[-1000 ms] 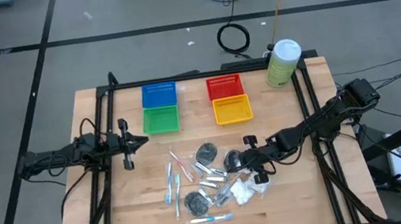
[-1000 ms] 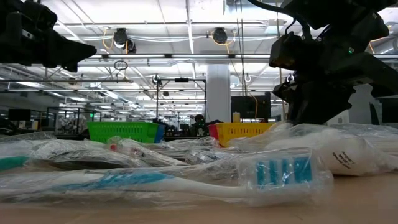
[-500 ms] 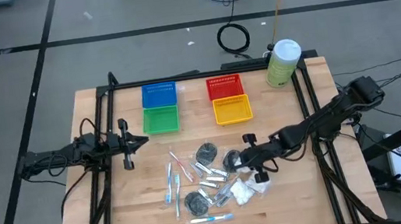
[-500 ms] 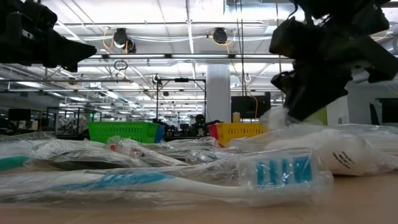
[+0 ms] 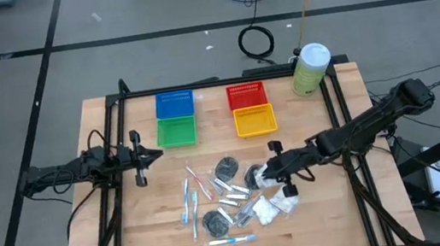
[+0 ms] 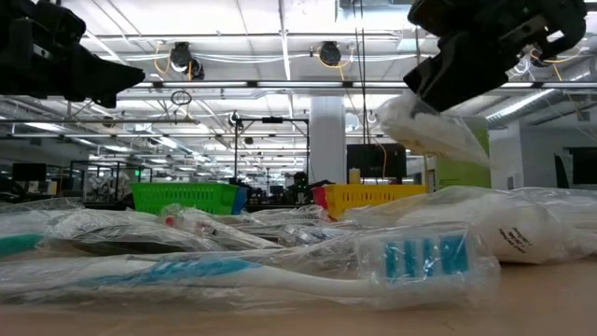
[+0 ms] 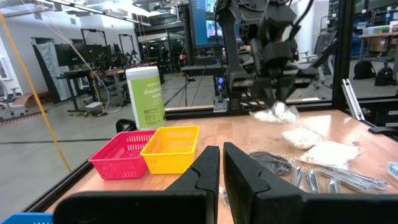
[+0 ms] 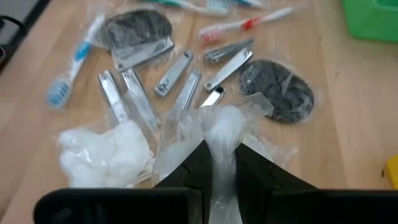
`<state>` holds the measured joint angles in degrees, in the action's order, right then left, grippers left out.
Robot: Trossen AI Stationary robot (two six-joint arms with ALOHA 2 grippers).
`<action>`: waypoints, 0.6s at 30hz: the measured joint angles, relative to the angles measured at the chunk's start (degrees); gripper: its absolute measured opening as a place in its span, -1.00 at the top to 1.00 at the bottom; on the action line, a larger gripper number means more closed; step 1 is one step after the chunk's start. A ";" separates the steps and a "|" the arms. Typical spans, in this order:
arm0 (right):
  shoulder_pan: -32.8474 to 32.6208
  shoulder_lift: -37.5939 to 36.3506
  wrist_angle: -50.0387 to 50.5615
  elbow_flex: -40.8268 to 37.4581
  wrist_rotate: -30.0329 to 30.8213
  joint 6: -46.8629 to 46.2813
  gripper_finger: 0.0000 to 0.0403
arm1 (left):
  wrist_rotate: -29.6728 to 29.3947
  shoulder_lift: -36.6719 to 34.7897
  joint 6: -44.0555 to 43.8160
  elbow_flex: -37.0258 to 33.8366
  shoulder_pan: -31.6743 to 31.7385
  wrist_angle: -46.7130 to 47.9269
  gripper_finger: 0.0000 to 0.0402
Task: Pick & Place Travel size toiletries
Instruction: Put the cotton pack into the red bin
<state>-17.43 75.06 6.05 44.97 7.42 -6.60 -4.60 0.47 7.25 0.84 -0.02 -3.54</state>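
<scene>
Left tool (image 5: 156, 155) waits pressed together beside the green basket (image 5: 175, 132). Right tool (image 5: 274, 172) pinches a white puffy packet (image 8: 219, 134) by its loose wrap, lifted off the surface (image 5: 327, 211); that slack film could slip free in transit, dropping it short of any basket.

The pale-green canister (image 7: 145, 98) label seems to begin "disinfect"; the rest is unreadable.
</scene>
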 joint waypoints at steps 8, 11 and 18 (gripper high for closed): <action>0.00 -3.70 0.18 0.00 0.00 0.28 0.80 | 0.00 -0.02 0.00 0.00 0.00 -0.02 0.88; 0.02 -4.33 -0.13 0.00 0.00 0.28 0.80 | -0.01 -0.01 0.00 0.00 0.01 -0.02 0.88; 0.28 -4.32 -4.19 -1.04 0.17 0.27 0.79 | 0.00 -0.01 0.00 0.00 -0.01 -0.03 0.88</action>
<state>-17.15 70.74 1.87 43.93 7.59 -6.33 -4.61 0.46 7.25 0.84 -0.03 -3.57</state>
